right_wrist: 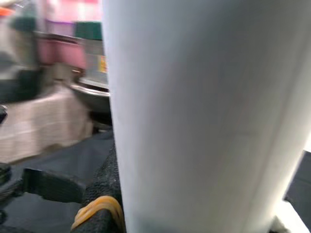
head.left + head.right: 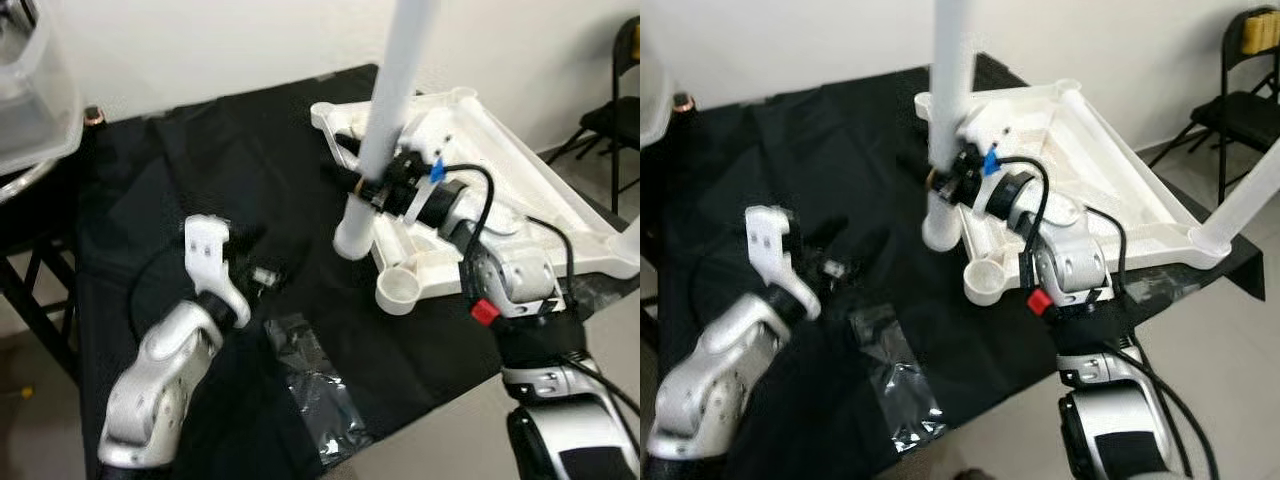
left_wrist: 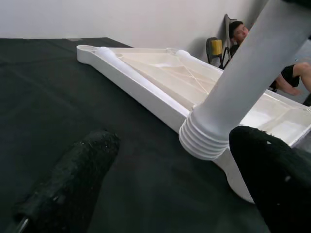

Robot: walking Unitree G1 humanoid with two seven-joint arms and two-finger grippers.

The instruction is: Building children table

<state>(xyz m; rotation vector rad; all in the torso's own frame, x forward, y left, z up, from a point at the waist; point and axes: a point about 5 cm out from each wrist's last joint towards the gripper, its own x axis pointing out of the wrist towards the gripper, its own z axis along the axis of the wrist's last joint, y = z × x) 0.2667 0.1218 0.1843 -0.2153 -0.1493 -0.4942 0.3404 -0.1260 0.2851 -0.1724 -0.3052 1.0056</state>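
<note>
on the left a clear bin (image 2: 30,90) sits on a stand at the edge of the black cloth (image 2: 200,170). near the front edge of the cloth lies a clear plastic bag (image 2: 310,385).

the left gripper (image 2: 255,262) is moving low over the cloth, its fingers apart and holding nothing. in its wrist view the two fingers (image 3: 73,179) frame the threaded end of the leg (image 3: 206,138), which hangs between them but apart from both. it may be there to steady or guide the leg if needed.

the leg (image 2: 385,120) stands nearly upright, tilted a little, its threaded end just above the cloth and just beside the tabletop's near rim. the right gripper (image 2: 385,185) is clamped on it low down, a finger (image 1: 104,194) pressed against the white tube. holding it low probably gives control over the threaded end, so it can be lined up with a socket.

the tabletop (image 2: 520,170) lies upside down on the cloth, ribs up, so the sockets face upward. the open corner socket (image 2: 400,290) is near the leg's end, to its right and closer to the robot; the leg is not yet over it. at the far right corner another leg (image 2: 1250,195) already stands in place. beyond it is a folding chair (image 2: 615,110).
</note>
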